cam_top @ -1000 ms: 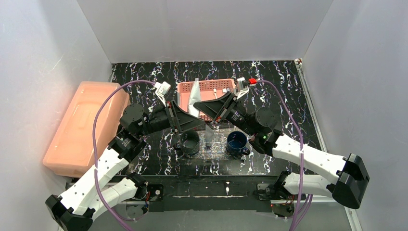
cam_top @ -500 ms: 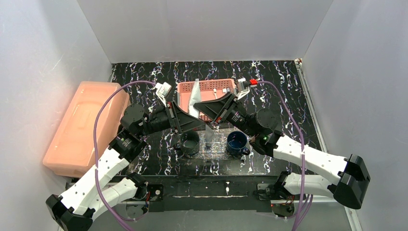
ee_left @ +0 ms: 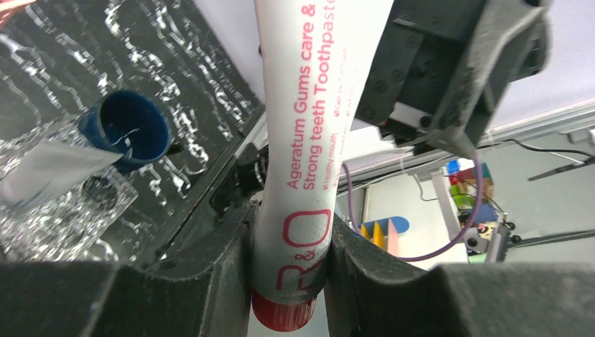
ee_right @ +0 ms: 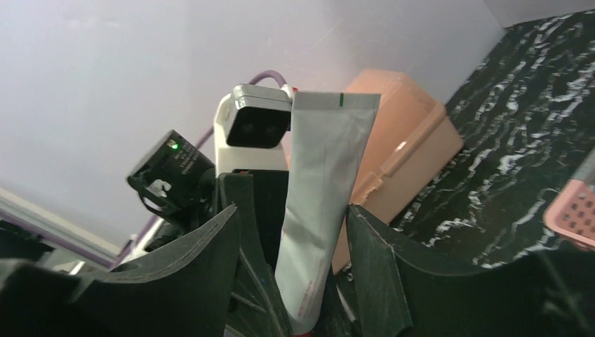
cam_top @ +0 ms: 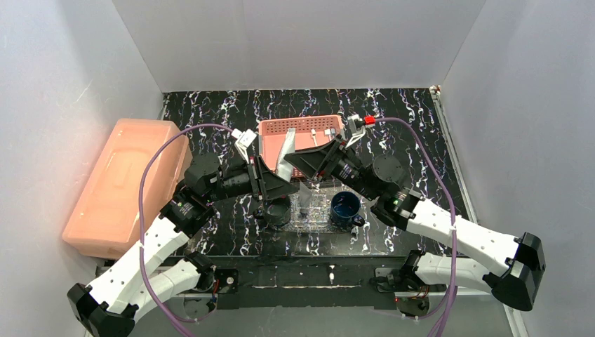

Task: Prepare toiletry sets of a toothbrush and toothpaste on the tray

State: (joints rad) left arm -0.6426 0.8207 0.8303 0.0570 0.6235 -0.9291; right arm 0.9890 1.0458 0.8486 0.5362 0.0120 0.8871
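Observation:
My left gripper [cam_top: 281, 180] [ee_left: 288, 261] is shut on a white toothpaste [ee_left: 309, 105] tube, gripped just above its red cap [ee_left: 284, 314]. In the top view the tube [cam_top: 285, 151] slants up in front of the pink basket. My right gripper [cam_top: 295, 163] [ee_right: 292, 232] faces the left one with its jaws open, and the tube [ee_right: 323, 175] stands between them with a gap on each side. The clear glittery tray [cam_top: 321, 215] [ee_left: 84, 217] lies between two cups, and another tube [ee_left: 49, 168] lies on it. The toothbrush is hidden.
A blue cup [cam_top: 346, 206] [ee_left: 130, 130] stands right of the tray and a dark cup [cam_top: 277, 209] left of it. The pink basket [cam_top: 303, 128] sits behind the grippers. A big salmon box [cam_top: 123, 186] [ee_right: 407, 158] fills the left side.
My right gripper has opened and let go of the toothpaste tube. My left gripper, shut on the tube's cap end, has come down slightly with it.

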